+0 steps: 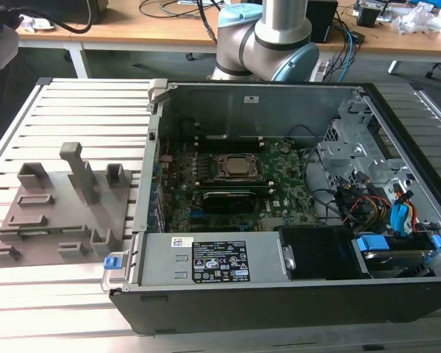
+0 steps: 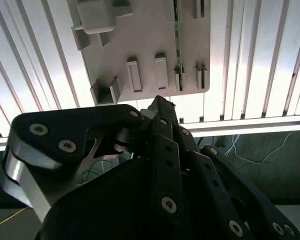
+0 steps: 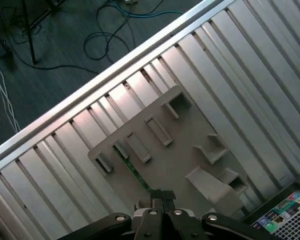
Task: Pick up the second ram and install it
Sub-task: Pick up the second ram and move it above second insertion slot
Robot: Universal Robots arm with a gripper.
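1. Position: my tool (image 3: 162,196) hangs over the grey plastic holder tray (image 3: 182,152), which lies on the slatted metal surface (image 3: 230,65). Its two black tips look pressed together, with nothing between them.
2. The second ram (image 3: 132,169), a long slim green circuit-board strip, stands on its edge in a slot of that tray. It is near my tool but apart from it.
3. To grasp well, I judge that I must first spread the tips and turn them so the pads face the two flat sides of the strip. Then I come down straight over its middle, so it does not tilt when lifted.
4. I should pull straight out of the slot, because a slanted pull could jam the strip against the grey posts.
5. In both wrist views I see the strip edge-on, so its chips and label are hidden from me.
6. In the second wrist view my own black linkage covers the near end of the tray.
7. In the exterior view, the memory slots on the green motherboard (image 1: 279,184) inside the open computer case (image 1: 279,103) are too small for me to tell which is free.
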